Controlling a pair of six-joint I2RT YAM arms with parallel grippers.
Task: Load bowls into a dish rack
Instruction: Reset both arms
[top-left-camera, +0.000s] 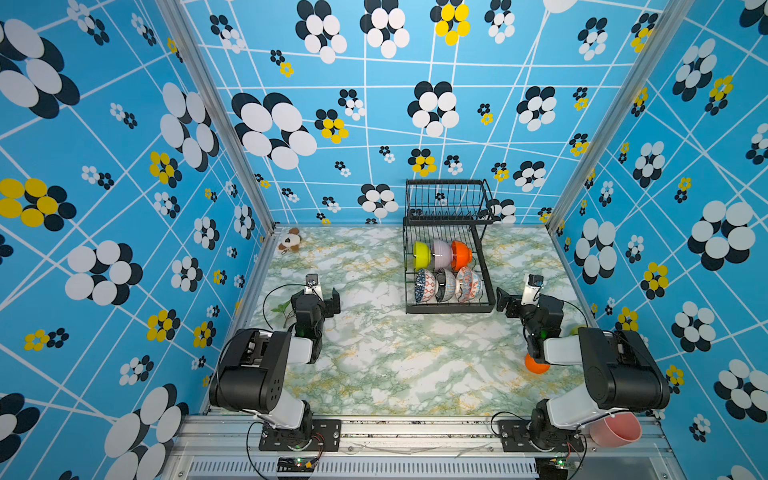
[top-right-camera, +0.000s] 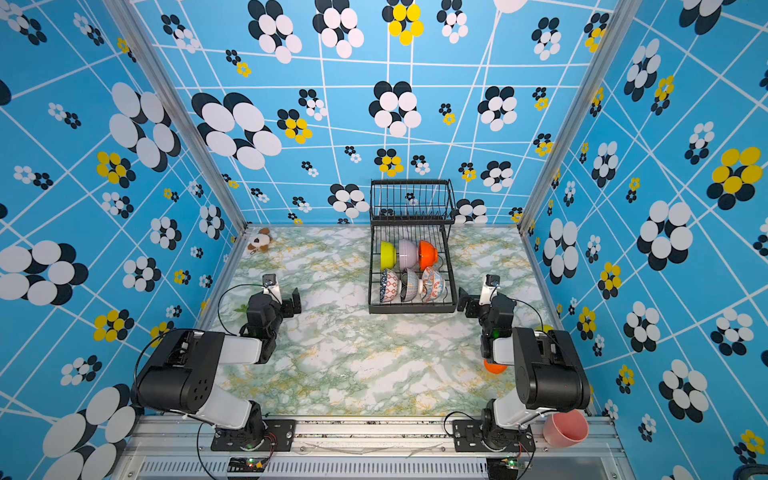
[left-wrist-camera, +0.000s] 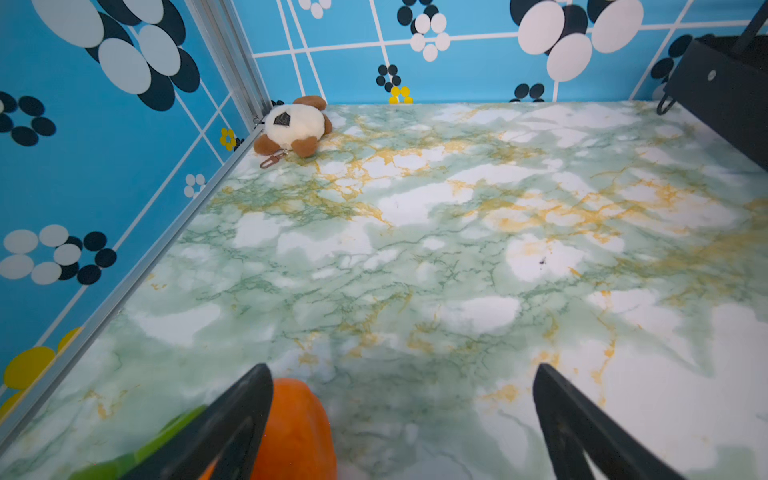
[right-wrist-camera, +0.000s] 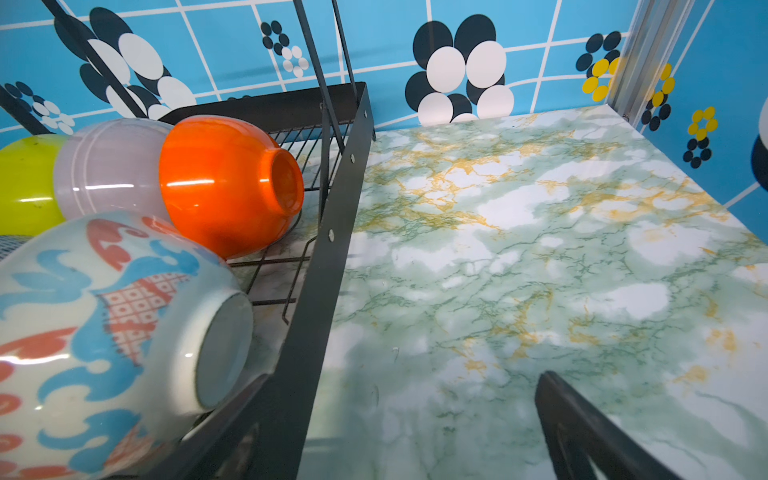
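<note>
Far on the table (top-left-camera: 374, 357), right of centre and close to the back wall: the dish rack (top-left-camera: 451, 310). In its lower tray, six bowls on edge in two rows of three. Back row, touching side by side: lime-green bowl (top-left-camera: 420, 254), pale lilac bowl (top-left-camera: 441, 252), orange bowl (top-left-camera: 461, 254). Front row: patterned bowls (top-left-camera: 445, 286), packed close, with the red-and-blue floral bowl (top-left-camera: 470, 285) at the right end, foot toward the rack's side wall.

Left end effector (top-left-camera: 332, 301) low over the left part of the table, well apart from the rack, fingers spread wide, nothing between them. Right end effector (top-left-camera: 503, 300) just beside the rack's near right corner, spread equally wide, gripping nothing.

Plush toy (top-left-camera: 289, 240) in the far left corner. Orange fruit (top-left-camera: 536, 365) on the table, partly under the right arm. Pink cup (top-left-camera: 615, 430) at the near right edge, by the right arm's base.
</note>
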